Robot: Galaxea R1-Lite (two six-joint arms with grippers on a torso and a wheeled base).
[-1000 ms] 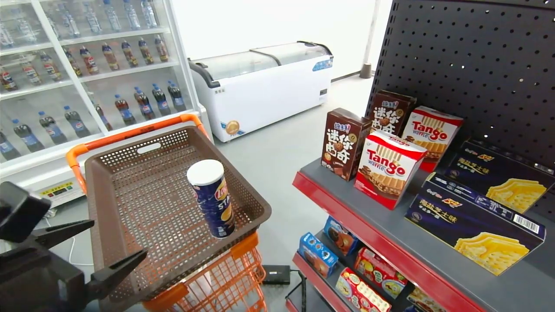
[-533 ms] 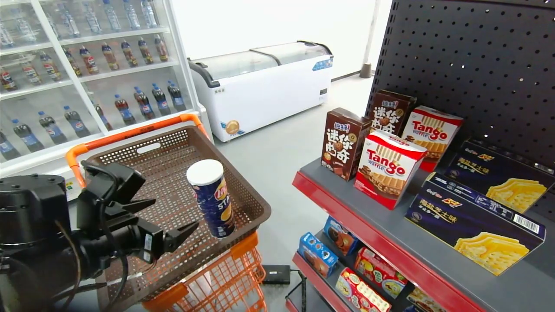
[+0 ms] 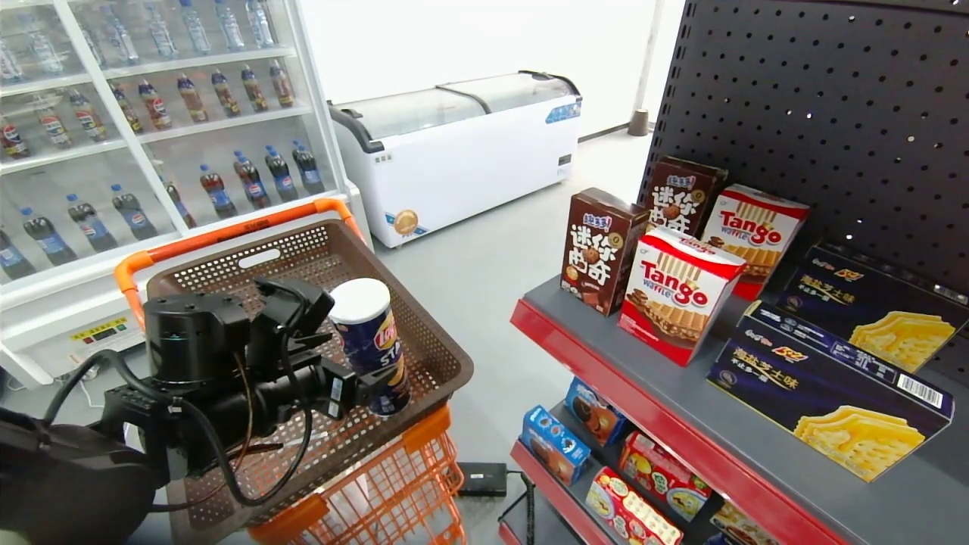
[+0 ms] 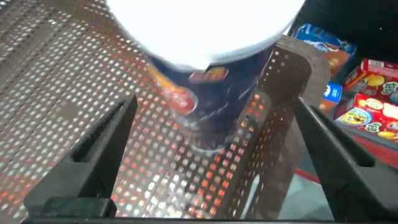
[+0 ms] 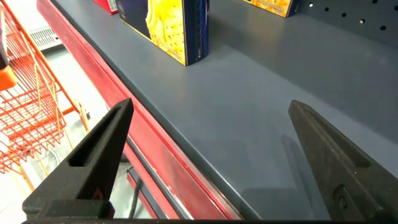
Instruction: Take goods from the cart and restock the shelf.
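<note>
Brown mesh basket (image 3: pixel 314 250) on the orange cart (image 3: pixel 227 236) is holding the blue chip can (image 3: pixel 372 344) upright near its front rim. Your left gripper (image 4: pixel 214 106) is spreading wide on either side of the can, gripping nothing. Your right gripper (image 5: pixel 210 109) is hanging wide open and empty over the grey shelf (image 5: pixel 261 81).

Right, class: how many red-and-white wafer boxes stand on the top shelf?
2. One red-and-white wafer box stands near the front of the top shelf, right of a brown box; the other stands behind it, by the pegboard. None seems hidden.
</note>
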